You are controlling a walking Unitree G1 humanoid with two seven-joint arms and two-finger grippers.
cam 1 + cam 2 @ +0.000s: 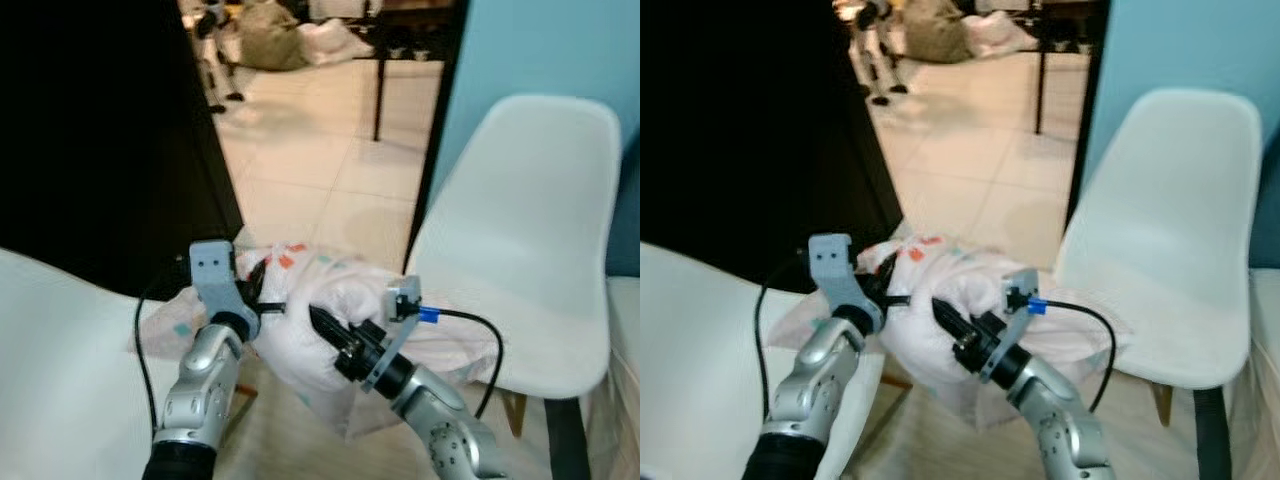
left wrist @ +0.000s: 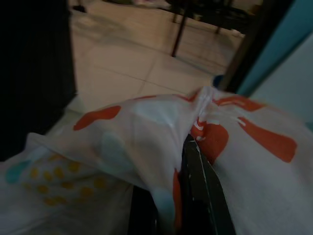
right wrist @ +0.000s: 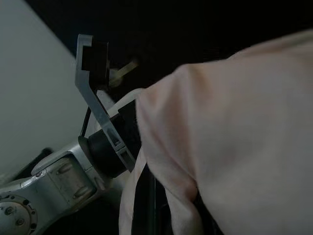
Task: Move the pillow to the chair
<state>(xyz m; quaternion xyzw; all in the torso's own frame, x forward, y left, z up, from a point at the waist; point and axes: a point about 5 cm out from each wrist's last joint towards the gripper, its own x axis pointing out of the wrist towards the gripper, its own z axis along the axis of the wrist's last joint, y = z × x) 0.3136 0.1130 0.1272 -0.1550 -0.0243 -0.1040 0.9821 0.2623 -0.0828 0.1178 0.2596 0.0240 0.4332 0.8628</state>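
Both arms meet at the middle of the head views, carrying the pillow [image 1: 330, 320] between them. It is a soft white bundle printed with orange, teal and yellow marks, bunched up and hanging in the air at about 6 o'clock of the scene, just beside the front edge of the white chair [image 1: 530, 240], which stands at 3 o'clock. Part of the fabric trails toward the chair seat; whether it touches the seat cannot be told.

The left pincer [image 1: 258, 300] comes in from 7 o'clock and its black fingers [image 2: 198, 176] are closed on a fold of the pillow's cloth, the fabric draped over them in the left wrist view. The right pincer [image 1: 325, 325] comes in from 5 o'clock and is pressed into the bundle, its fingers pinched on the cloth, which wraps around them in the right wrist view.

A white surface [image 1: 60, 380] lies at 8 o'clock. Beyond, a pale tiled floor [image 1: 320, 150] runs toward 12 o'clock, beside a blue wall [image 1: 530, 50] at 1 o'clock.
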